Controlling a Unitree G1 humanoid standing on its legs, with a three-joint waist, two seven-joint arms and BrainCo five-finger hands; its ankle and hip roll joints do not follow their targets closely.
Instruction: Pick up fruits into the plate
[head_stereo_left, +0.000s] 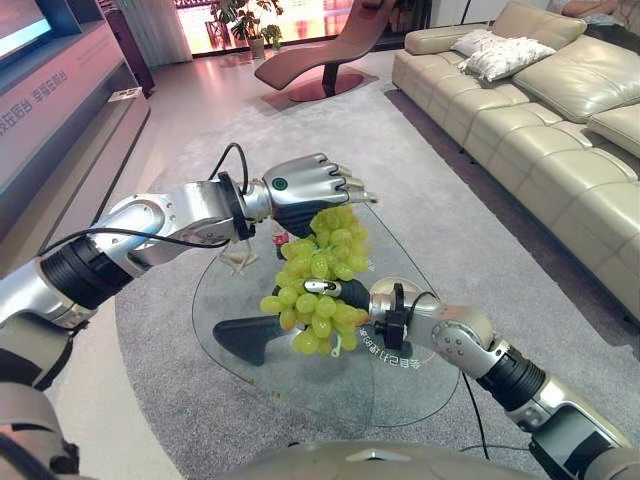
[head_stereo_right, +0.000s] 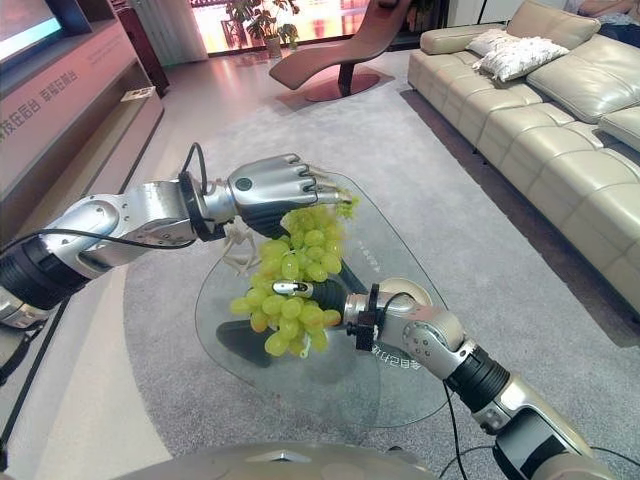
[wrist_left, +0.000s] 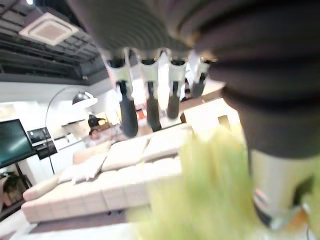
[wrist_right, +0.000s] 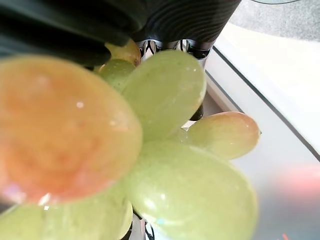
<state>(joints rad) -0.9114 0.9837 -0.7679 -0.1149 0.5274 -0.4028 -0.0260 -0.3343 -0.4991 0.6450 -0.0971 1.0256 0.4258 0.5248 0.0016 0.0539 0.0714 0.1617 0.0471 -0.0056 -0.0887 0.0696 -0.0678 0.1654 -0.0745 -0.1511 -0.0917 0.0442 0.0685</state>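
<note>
1. A big bunch of green grapes (head_stereo_left: 320, 280) hangs in the air above the round glass table (head_stereo_left: 400, 390), held up between the two hands.
2. The left hand (head_stereo_left: 305, 190) sits on top of the bunch, above the table's far half. Its fingers curl downward over the upper grapes, and the left wrist view shows the thumb (wrist_left: 280, 185) close against the blurred green fruit, but the hand is opening to let the bunch go.
3. The right hand (head_stereo_left: 345, 295) reaches in from the table's near right side and is pressed into the lower part of the bunch. One dark-tipped finger (head_stereo_left: 318, 287) lies straight across the grapes; the rest are buried in the fruit, and the right wrist view has grapes crowded against the lens; that hand has closed on the bunch.
4. Under the glass top, a dark table base (head_stereo_left: 250, 340) shows below the bunch.
5. The table stands on a grey rug (head_stereo_left: 480, 230).
6. Right of the table, across the rug, runs a cream leather sofa (head_stereo_left: 540, 130) with a patterned cushion (head_stereo_left: 505, 55).
7. Beyond the table's far edge stands a brown lounge chair (head_stereo_left: 325, 55).
</note>
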